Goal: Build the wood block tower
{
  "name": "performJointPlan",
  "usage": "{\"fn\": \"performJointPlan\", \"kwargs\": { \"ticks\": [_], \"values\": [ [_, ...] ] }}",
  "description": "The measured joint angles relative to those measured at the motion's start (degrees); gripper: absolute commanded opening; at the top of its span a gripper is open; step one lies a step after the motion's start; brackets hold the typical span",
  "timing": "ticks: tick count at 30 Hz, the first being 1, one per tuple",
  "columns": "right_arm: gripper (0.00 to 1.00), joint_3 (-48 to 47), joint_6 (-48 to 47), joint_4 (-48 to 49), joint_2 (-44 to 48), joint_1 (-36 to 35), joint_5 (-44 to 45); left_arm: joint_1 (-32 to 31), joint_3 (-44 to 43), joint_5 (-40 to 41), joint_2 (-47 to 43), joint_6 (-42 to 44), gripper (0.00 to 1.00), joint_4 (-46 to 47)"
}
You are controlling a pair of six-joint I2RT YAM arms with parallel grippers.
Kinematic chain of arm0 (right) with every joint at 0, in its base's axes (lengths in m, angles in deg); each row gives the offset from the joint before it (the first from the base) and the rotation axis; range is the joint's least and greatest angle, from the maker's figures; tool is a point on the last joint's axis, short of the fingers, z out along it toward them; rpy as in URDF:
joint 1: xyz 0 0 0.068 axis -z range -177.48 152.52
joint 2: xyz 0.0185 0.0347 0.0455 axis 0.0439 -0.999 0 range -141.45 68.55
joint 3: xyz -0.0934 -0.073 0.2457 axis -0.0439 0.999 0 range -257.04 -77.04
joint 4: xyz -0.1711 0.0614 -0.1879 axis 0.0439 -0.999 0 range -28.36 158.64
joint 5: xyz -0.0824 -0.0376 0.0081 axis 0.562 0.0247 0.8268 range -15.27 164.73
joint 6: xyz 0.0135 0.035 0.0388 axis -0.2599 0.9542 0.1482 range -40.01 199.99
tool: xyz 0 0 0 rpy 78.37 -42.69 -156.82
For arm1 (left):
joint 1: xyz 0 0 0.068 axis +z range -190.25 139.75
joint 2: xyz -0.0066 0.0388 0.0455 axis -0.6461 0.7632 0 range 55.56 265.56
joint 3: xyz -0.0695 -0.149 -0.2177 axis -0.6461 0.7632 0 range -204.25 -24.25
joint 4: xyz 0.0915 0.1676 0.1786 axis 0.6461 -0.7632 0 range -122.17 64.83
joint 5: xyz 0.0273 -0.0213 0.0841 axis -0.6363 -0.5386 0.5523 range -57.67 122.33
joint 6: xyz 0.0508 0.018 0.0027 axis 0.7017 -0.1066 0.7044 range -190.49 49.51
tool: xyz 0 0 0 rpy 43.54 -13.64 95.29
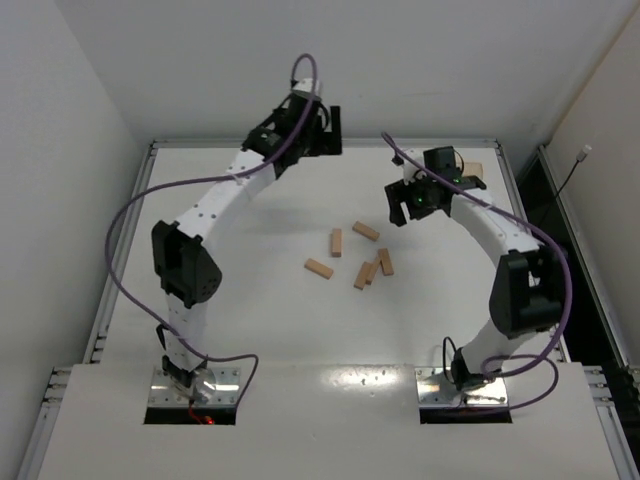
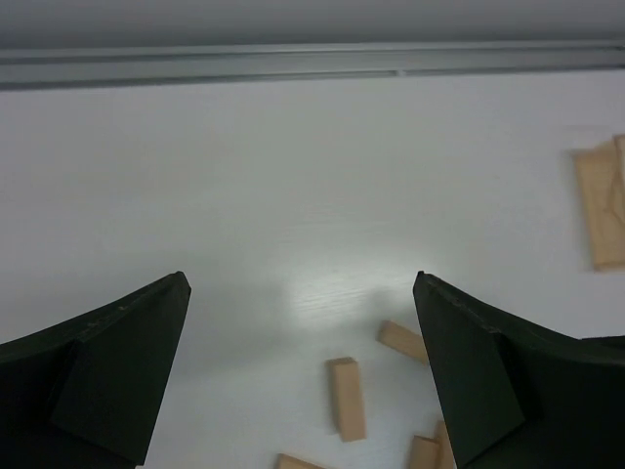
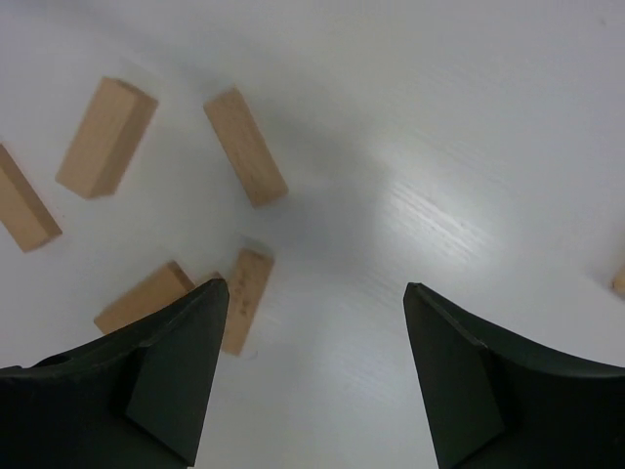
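The white desk [image 1: 250, 320] is carrying everything. The left arm [image 1: 215, 205] is arching up toward the far edge, and the right arm [image 1: 495, 235] is curving in from the right side. The left pincer [image 2: 302, 278] is hanging over bare desk with its jaws standing wide apart and gripping nothing. The right pincer [image 3: 316, 285] is hovering just right of the scattered wood, also spread open and gripping nothing. A flat tan tray [image 1: 474, 170] is sitting at the far right, partly hidden behind the right arm. The blocks [image 1: 336, 242] are lying flat and unstacked near the middle of the desk, between the two arms. Most are sitting apart from one another, while a few at the near right of the group are lying close together, at least two of them touching.
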Motion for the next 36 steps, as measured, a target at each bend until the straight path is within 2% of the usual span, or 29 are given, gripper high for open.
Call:
{"fn": "performJointPlan", "kwargs": {
  "ticks": [4, 8, 11, 16, 30, 33, 36],
  "values": [
    [0.65, -8.44, -2.47, 0.26, -9.38, -2.8, -2.08, 10.78, 4.9, -0.92, -4.5, 2.21, 0.99, 0.13],
    [0.62, -12.83, -4.44, -0.22, -17.79, -5.33, -2.78, 22.18, 10.6, -2.08, -6.54, 3.76, 0.99, -0.15],
    [0.61, -15.19, -5.9, -0.37, -23.06, -7.13, -2.6, 26.71, 15.98, -2.56, -8.7, 4.2, 0.99, -1.07],
    [0.61, -15.54, -7.82, -1.66, -26.45, -9.53, -2.05, 28.0, 22.36, -4.98, -12.57, 4.48, 0.99, -2.71],
    [0.58, -20.11, -9.9, -3.98, -31.78, -13.29, 3.96, 33.11, 23.52, -11.04, -13.94, 4.09, 0.99, -2.93],
    [0.5, -20.39, -10.38, -4.79, -32.06, -13.31, 5.07, 33.51, 23.52, -11.98, -13.94, 3.87, 0.99, -2.91],
    [0.13, -20.5, -10.95, -6.08, -32.06, -13.29, 5.46, 33.59, 23.52, -12.94, -13.94, 3.56, 0.99, -2.89]
  ]
}}
